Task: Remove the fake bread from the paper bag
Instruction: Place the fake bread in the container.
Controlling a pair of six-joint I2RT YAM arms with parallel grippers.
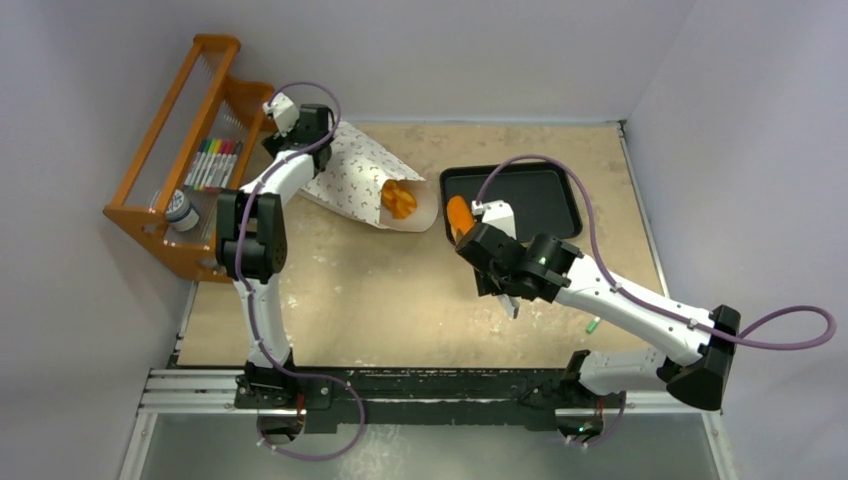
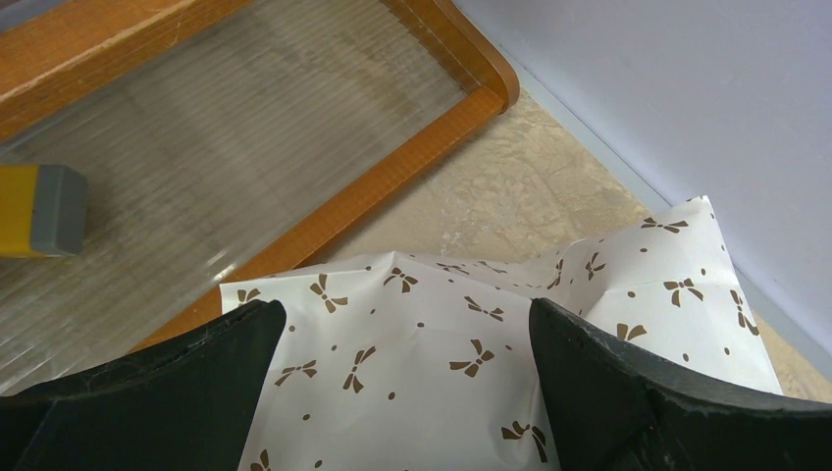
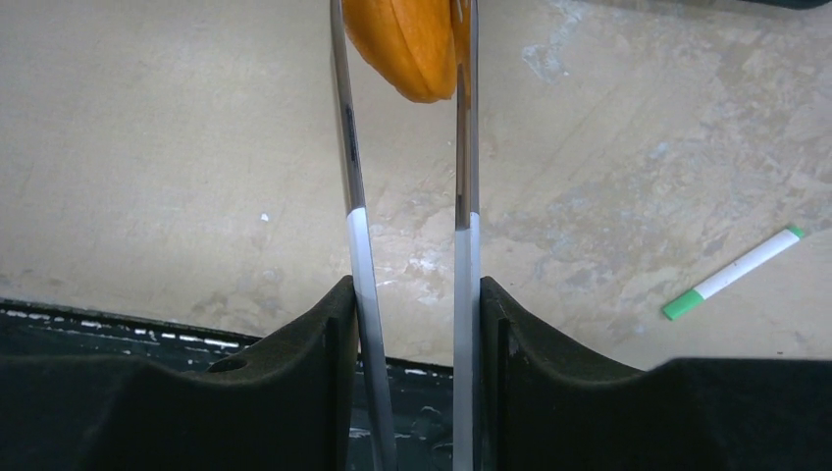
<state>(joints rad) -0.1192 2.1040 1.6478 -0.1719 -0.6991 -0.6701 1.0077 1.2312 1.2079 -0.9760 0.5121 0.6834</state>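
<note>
The white paper bag (image 1: 362,172) with brown bow marks lies at the back left, its mouth facing right. Orange fake bread (image 1: 398,199) shows in the mouth. My left gripper (image 1: 316,127) is open at the bag's closed far end; in the left wrist view (image 2: 407,343) its jaws stand wide apart over the paper bag (image 2: 442,324). My right gripper (image 1: 482,248) is shut on metal tongs (image 3: 463,147). The tongs pinch an orange loaf (image 1: 459,217) at the black tray's left edge, above the table. The loaf (image 3: 404,47) shows at the tongs' tips.
The black tray (image 1: 535,195) lies at the back right. An orange wooden rack (image 1: 160,215) with markers stands at the left, close to my left gripper (image 2: 392,177). A green and white marker (image 1: 593,324) lies on the table by my right arm (image 3: 733,272).
</note>
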